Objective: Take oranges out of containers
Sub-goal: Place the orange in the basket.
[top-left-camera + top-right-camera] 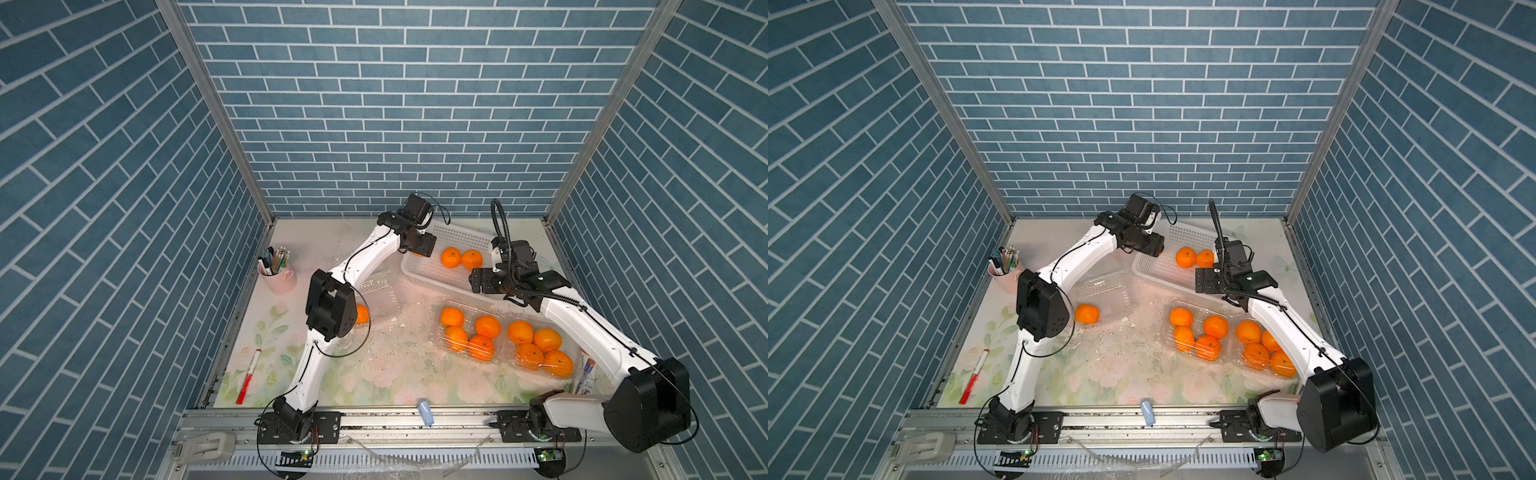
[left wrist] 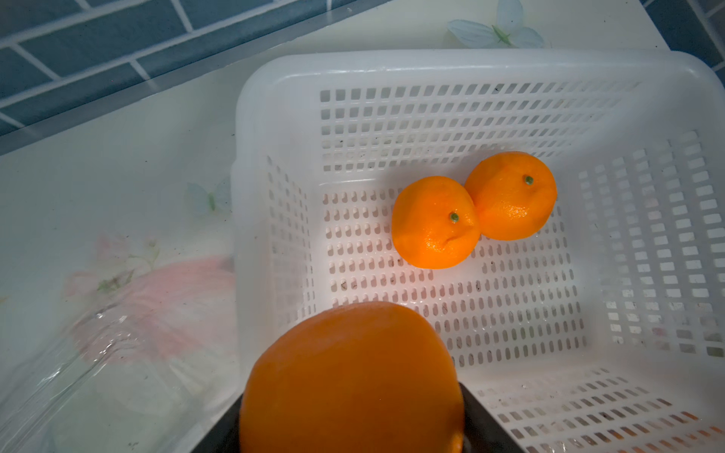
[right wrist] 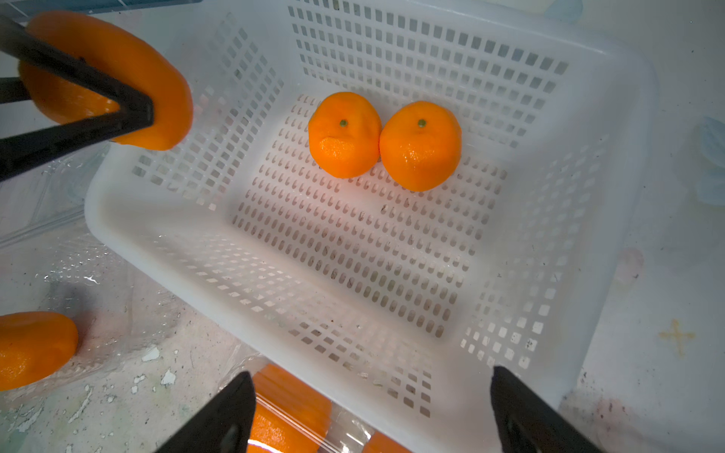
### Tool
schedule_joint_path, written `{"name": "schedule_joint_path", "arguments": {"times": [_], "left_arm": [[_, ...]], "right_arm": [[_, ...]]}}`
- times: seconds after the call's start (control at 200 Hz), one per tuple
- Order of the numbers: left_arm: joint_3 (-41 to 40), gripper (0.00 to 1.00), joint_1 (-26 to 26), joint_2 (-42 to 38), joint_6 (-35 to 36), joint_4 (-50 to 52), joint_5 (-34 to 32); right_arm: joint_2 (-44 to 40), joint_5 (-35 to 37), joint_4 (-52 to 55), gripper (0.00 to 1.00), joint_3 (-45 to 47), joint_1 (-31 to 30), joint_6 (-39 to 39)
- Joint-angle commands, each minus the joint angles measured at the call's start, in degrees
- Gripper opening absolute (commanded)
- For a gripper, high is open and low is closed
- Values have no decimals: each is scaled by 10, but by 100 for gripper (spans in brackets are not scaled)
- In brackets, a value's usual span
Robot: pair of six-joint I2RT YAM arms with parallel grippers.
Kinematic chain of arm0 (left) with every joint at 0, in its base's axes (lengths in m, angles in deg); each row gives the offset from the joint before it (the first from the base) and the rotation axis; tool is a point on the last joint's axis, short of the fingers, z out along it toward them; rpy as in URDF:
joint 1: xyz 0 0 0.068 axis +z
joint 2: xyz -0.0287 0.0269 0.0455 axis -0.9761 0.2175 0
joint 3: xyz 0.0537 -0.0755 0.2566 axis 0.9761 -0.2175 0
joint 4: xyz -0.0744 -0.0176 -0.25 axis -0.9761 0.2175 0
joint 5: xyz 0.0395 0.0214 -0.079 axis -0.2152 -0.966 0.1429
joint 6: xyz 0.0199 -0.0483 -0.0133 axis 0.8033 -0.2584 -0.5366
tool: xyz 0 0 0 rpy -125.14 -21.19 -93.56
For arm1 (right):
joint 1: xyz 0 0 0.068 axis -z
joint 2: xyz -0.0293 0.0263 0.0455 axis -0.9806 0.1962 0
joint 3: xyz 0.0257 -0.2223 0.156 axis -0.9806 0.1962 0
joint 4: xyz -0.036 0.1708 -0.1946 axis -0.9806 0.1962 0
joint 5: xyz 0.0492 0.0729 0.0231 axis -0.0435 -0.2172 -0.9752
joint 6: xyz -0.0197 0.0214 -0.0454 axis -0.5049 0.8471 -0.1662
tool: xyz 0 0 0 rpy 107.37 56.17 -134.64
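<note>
Oranges on the way out: 3 of 12 have left their clear boxes and 9 remain, as far as the views show. At left, the left container (image 1: 1104, 289) looks open and nearly bare, with 1 lone orange (image 1: 1087, 313) lying on its clear plastic at the near end. Next along, the left gripper (image 1: 1156, 249) pinches the held orange (image 2: 353, 376) between its jaws above the left rim of the white basket (image 2: 431, 64). It has not yet let go, and the drop appears to be the step in hand. Inside the basket, 2 oranges (image 1: 451, 257) sit touching each other toward the far side. The right gripper (image 3: 372, 382) hangs empty over the basket's near rim, jaws spread wide and touching nothing. At right, the middle container (image 1: 469, 309) and the right container (image 1: 574, 347) sit side by side with 4 oranges in each — whether their lids are shut cannot be told.
</note>
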Motion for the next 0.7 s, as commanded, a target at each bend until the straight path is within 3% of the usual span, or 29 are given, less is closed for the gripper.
{"name": "schedule_joint_path", "arguments": {"times": [0.0, 0.105, 0.305, 0.695], "left_arm": [[-10, 68, -10, 13, 8, -76, 24], [-20, 68, -10, 30, -5, -132, 27], [69, 68, -10, 99, -50, -114, 15], [67, 70, -10, 142, -142, -162, -22]], "right_arm": [[-15, -40, -32, 92, 20, 2, 38], [-19, -47, -41, 92, 37, 1, 51], [-47, -48, -26, 92, 51, 1, 38], [-66, -78, -37, 92, 82, 1, 56]]}}
